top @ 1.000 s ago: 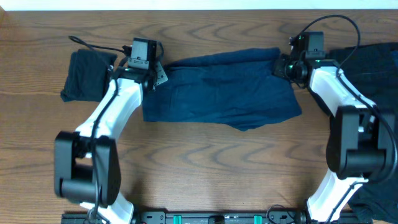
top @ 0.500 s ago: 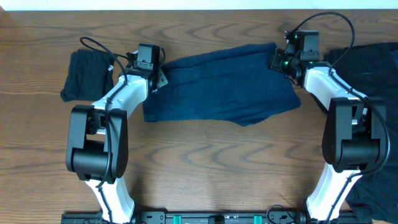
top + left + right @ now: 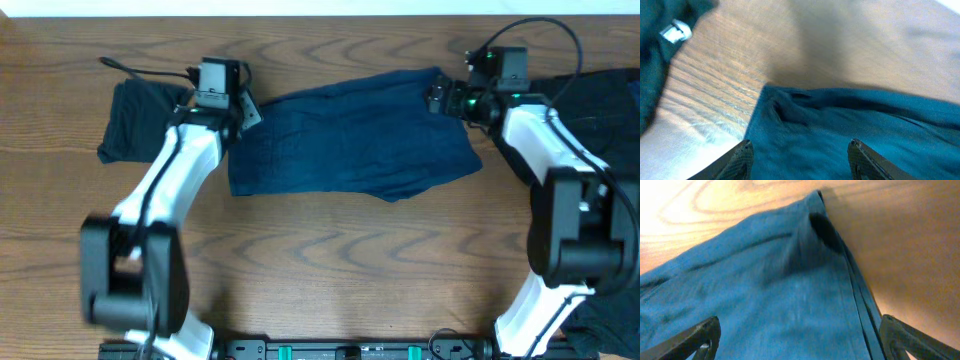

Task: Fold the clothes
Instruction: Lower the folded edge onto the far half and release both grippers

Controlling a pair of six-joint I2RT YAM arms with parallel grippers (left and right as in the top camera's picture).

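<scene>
Since the half-second before, the left arm had swung from a folded pose into a long reach, with its wrist drawn a little outward from the cloth edge. The right wrist had eased outward too. The navy shorts (image 3: 350, 135) lay much as they had, spread flat on the table (image 3: 330, 270). The left gripper (image 3: 800, 146) stood spread wide and pinched nothing. Blue cloth filled the gap between its fingers, the shorts' corner sat just ahead of the tips with a small rumple beside it, and bare wood lay beyond. Off to its left was a black piece (image 3: 135, 120) with a white tag (image 3: 676, 32). The right gripper (image 3: 800, 321) was likewise spread and empty over the opposite far corner, with the doubled seam running down close inside its right finger. Another dark garment (image 3: 605, 100) lay well out to that gripper's right. Whether either set of tips touched the cloth, I could not tell. The step looked to be taking both far corners for a first fold. To do it well, each gripper should probably drop straight down and close on the hem near its corner, catching every layer. Both should then lift together, keep the edge taut between them, and carry it evenly over to the opposite edge. The likely risks were a one-layer pinch or an uneven lift that skewed the fold.
</scene>
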